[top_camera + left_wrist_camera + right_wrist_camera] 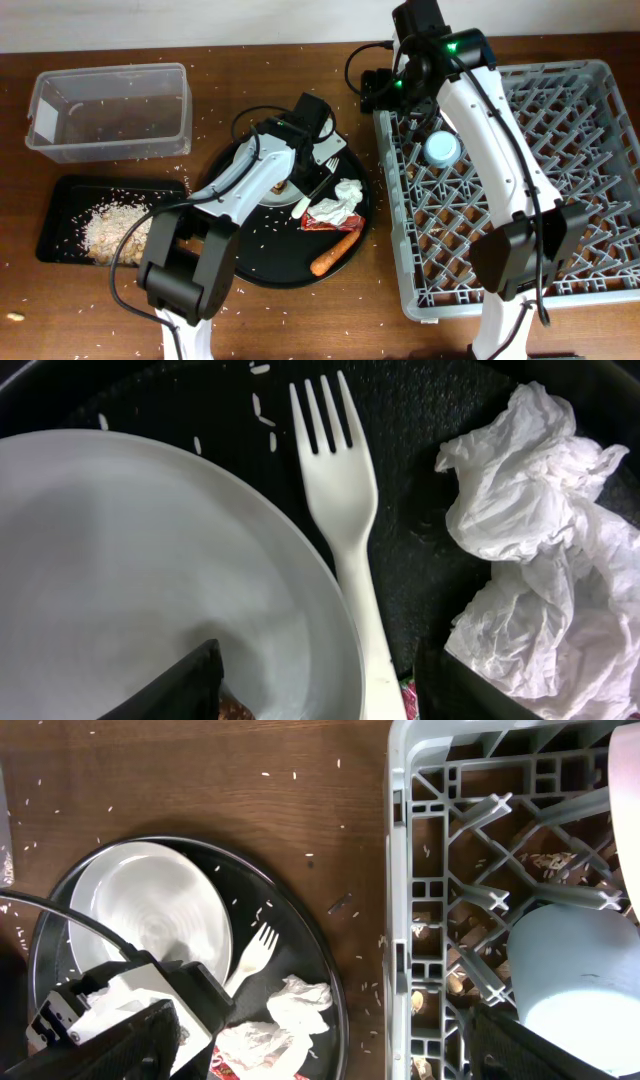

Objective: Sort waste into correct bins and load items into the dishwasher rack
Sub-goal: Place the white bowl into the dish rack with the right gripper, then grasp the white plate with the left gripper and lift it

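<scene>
Fork (pixel 345 540) wht plastic, 4 tines.

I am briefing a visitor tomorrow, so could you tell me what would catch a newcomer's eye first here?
The big grey dishwasher rack fills the right side, a light-blue cup sitting in it. Mid-table, a round black tray holds a white fork, crumpled napkin and orange carrot.

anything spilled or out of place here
Yes: loose rice grains are scattered all over the table, across the round tray and in among the grid of the rack. They look spilled rather than placed. Nothing looks broken.
</scene>
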Robot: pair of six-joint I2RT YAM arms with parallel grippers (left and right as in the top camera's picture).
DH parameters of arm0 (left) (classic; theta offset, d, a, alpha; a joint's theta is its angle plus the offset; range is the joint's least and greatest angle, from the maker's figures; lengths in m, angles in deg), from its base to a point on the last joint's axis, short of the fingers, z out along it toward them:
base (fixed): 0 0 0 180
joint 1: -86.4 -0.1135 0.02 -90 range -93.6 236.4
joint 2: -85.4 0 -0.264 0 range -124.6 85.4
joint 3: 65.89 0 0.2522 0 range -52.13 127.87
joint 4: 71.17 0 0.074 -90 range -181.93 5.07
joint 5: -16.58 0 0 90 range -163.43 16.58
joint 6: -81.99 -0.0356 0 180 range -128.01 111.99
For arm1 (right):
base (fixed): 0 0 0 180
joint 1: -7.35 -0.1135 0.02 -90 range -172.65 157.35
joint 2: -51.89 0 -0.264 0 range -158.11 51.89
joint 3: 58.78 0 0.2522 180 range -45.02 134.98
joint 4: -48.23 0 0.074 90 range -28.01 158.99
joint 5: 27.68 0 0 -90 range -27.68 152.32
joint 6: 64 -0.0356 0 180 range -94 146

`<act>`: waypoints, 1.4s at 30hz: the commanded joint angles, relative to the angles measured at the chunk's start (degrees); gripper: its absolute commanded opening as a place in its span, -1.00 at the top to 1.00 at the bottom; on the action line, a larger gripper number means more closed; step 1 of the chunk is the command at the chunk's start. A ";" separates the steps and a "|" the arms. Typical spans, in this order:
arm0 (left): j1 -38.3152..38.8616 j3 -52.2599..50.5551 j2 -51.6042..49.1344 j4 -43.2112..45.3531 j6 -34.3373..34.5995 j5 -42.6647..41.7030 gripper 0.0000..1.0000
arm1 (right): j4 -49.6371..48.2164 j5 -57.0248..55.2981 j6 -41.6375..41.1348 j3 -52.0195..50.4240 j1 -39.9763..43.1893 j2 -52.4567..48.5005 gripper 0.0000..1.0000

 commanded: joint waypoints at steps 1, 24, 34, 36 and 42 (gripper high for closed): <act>-0.20 -0.28 -4.02 -0.07 -0.81 -0.61 -0.01 | 0.09 -0.11 -0.39 -0.42 0.28 -0.44 -0.80; -0.20 9.07 -4.26 -12.00 -0.11 -0.44 0.61 | 1.49 -0.11 -0.22 -0.42 0.28 -0.44 -0.79; -0.20 8.20 -8.94 -7.87 -0.13 -2.25 0.03 | 2.01 -1.64 -0.17 -0.42 0.28 -0.44 -0.80; -0.20 8.20 -9.64 -7.63 -0.11 -1.05 0.05 | 1.97 -1.66 -0.17 -0.42 0.28 -0.44 -0.80; -0.20 8.20 -10.82 -5.95 3.17 2.86 0.33 | 1.97 -2.75 -0.20 -0.42 0.28 -0.44 -0.79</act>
